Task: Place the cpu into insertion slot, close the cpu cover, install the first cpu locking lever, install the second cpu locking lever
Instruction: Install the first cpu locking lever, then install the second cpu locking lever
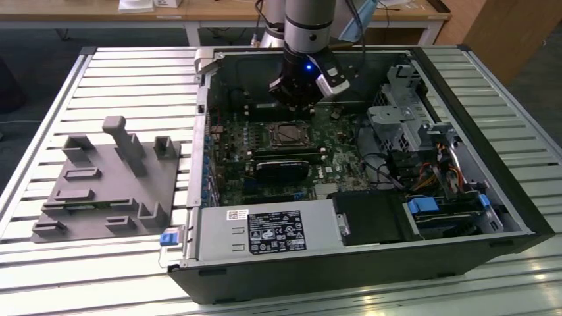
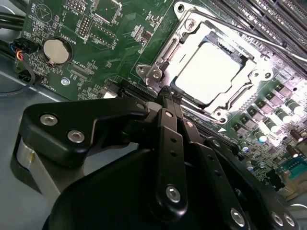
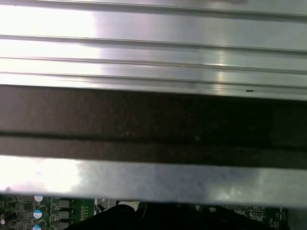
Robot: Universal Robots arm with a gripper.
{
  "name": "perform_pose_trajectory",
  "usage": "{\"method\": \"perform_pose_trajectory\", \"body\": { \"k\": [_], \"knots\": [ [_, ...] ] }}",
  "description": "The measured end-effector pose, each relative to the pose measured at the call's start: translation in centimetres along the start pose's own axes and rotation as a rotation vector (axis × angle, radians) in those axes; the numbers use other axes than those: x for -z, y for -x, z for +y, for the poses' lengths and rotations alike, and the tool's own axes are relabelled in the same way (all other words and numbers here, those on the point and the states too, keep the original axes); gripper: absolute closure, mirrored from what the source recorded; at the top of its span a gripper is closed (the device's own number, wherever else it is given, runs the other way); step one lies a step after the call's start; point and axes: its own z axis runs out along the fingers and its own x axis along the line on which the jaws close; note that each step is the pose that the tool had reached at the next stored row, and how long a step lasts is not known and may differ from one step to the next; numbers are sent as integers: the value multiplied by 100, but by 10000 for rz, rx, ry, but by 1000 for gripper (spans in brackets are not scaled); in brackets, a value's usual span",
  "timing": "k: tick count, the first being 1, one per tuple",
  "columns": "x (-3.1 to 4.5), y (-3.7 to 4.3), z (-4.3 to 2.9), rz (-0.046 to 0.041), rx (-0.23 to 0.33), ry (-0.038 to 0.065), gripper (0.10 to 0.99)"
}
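A slatted metal table (image 1: 105, 85) carries an open computer case (image 1: 491, 164) lying on its side, with a grey plastic fixture (image 1: 105, 178) of upright blocks beside it toward the exterior view's left. Inside the case lies the green motherboard (image 1: 263, 158), with a labelled power supply (image 1: 263, 232) at the near edge and drive cages (image 1: 395, 125) with cables toward the exterior view's right. The arm (image 1: 307, 26) reaches down into the case from the far side, and its gripper (image 2: 169, 93) hangs just above the board at the far edge of the insertion slot (image 1: 289, 135). In the second wrist view the two black fingers (image 2: 165, 127) are pressed together with nothing between them, their tips just beside the socket's metal rim. The cpu (image 2: 208, 72) sits flat in the slot, its bright metal top showing through the window of the cpu cover (image 2: 184, 36), which lies down around it. A round coin battery (image 2: 54, 50) sits on the board well apart from the socket.
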Motion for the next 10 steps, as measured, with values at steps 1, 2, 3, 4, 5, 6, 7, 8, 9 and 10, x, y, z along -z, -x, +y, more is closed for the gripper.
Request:
{"method": "perform_pose_trajectory", "body": {
  "k": [1,2,3,4,5,6,7,8,9,10],
  "knots": [
    [0,0,-2,0,0,0,980],
    [0,0,-3,-1,-2,1,980],
    [0,1,-5,-1,-2,1,980],
    [0,1,-7,-1,-1,1,980],
    [0,1,-8,0,-2,1,980],
    [0,1,-9,0,-2,1,980],
    [0,1,-11,0,-2,0,980],
    [4,2,-11,2,-1,-3,980],
    [10,4,-11,2,0,-3,980],
    [15,4,-12,1,-1,-1,980]
  ]
}}
